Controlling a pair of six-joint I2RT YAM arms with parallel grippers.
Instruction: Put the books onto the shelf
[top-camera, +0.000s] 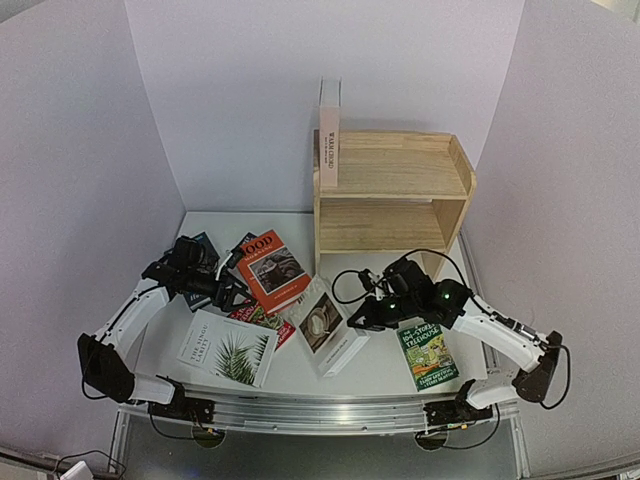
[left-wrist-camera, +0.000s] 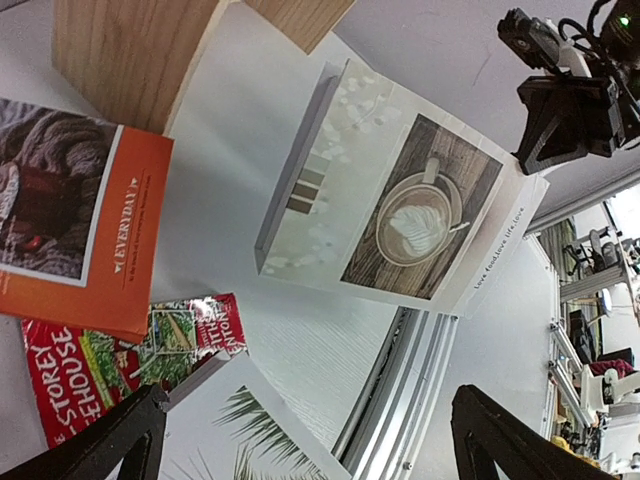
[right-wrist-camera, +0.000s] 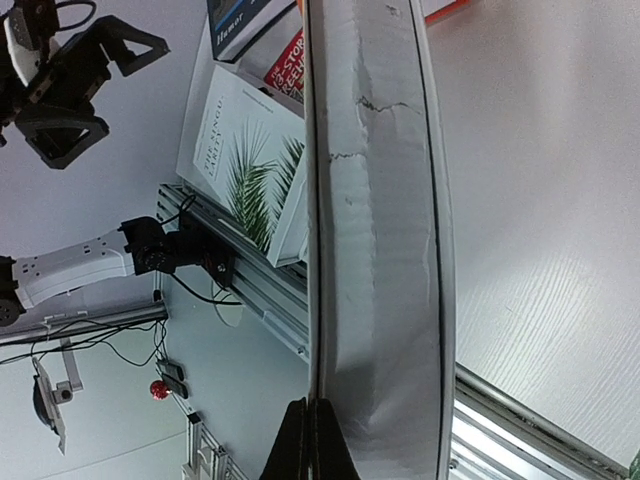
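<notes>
The light-wood shelf (top-camera: 395, 190) stands at the back, with one pink-spined book (top-camera: 329, 150) upright on its top. Several books lie on the table: the orange "GOOD" one (top-camera: 272, 268), a red one (top-camera: 262, 318), the palm-leaf one (top-camera: 228, 348) and the green "Treehouse" one (top-camera: 427, 355). My right gripper (top-camera: 365, 315) is shut on the edge of a white coffee-cup book (top-camera: 325, 330). In the right wrist view that book's page block (right-wrist-camera: 375, 240) runs straight up from the closed fingers (right-wrist-camera: 312, 435). My left gripper (top-camera: 235, 295) hangs open and empty above the red and palm-leaf books (left-wrist-camera: 250, 440).
A dark blue "Humor" book (right-wrist-camera: 240, 25) lies at the far left behind the left arm. The aluminium rail (top-camera: 320, 412) runs along the table's near edge. Purple walls close in the back and both sides. The shelf's lower tier (top-camera: 385, 228) opens toward the arms.
</notes>
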